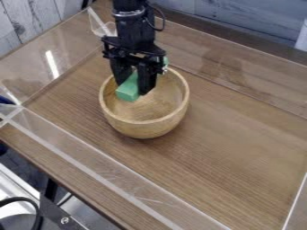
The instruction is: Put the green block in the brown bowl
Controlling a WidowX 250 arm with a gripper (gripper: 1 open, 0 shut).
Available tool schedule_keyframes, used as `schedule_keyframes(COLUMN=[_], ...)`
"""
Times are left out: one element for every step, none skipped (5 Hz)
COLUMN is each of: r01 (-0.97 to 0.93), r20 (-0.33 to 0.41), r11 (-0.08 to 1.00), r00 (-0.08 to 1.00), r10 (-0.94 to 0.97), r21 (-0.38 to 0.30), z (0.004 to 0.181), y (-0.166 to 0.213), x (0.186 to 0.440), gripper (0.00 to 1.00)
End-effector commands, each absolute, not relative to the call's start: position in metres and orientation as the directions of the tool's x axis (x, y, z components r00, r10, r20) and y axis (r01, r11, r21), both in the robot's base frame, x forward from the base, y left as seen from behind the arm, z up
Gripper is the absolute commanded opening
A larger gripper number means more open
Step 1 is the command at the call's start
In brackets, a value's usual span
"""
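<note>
The brown bowl (146, 119) sits on the wooden table, left of centre. My gripper (132, 88) points straight down over the bowl's far left side, its black fingers reaching just inside the rim. It is shut on the green block (127, 88), which hangs tilted between the fingers above the bowl's pale inside. The block's upper part is hidden by the fingers.
A clear plastic wall (48, 135) runs along the table's left and front edges. Bare wooden tabletop (240, 135) spreads to the right of the bowl. A pale plank wall stands behind at the far left.
</note>
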State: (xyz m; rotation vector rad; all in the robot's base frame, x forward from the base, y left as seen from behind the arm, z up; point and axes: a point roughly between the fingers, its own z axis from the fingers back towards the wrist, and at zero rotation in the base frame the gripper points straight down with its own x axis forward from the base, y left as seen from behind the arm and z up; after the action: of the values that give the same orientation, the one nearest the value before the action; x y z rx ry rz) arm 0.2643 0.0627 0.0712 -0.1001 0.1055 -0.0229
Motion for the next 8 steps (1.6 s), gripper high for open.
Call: schedule_keyframes(r01=[0.031, 0.034, 0.037, 0.039, 0.046, 0.052, 0.055, 0.055], r20=[-0.072, -0.079, -0.085, -0.092, -0.099, -0.104, -0.109, -0.108], r11=[0.996, 0.996, 0.996, 0.996, 0.995, 0.995, 0.995, 0.995], r00=[0.997, 0.996, 0.995, 0.995, 0.994, 0.993, 0.992, 0.992], r10=[-0.037, -0.041, -0.044, -0.047, -0.054, -0.061, -0.064, -0.064], r21=[-0.087, -0.086, -0.085, -0.085, -0.086, -0.086, -0.087, -0.088], z=[0.078, 0.074, 0.071, 0.068, 0.065, 0.063, 0.062, 0.068], y=[0.063, 0.062, 0.062, 0.062, 0.059, 0.056, 0.054, 0.052], x=[0.269, 0.268, 0.267, 0.266, 0.266, 0.267, 0.268, 0.268], gripper=[0.0, 0.0, 0.0, 0.0, 0.0, 0.0, 0.0, 1.0])
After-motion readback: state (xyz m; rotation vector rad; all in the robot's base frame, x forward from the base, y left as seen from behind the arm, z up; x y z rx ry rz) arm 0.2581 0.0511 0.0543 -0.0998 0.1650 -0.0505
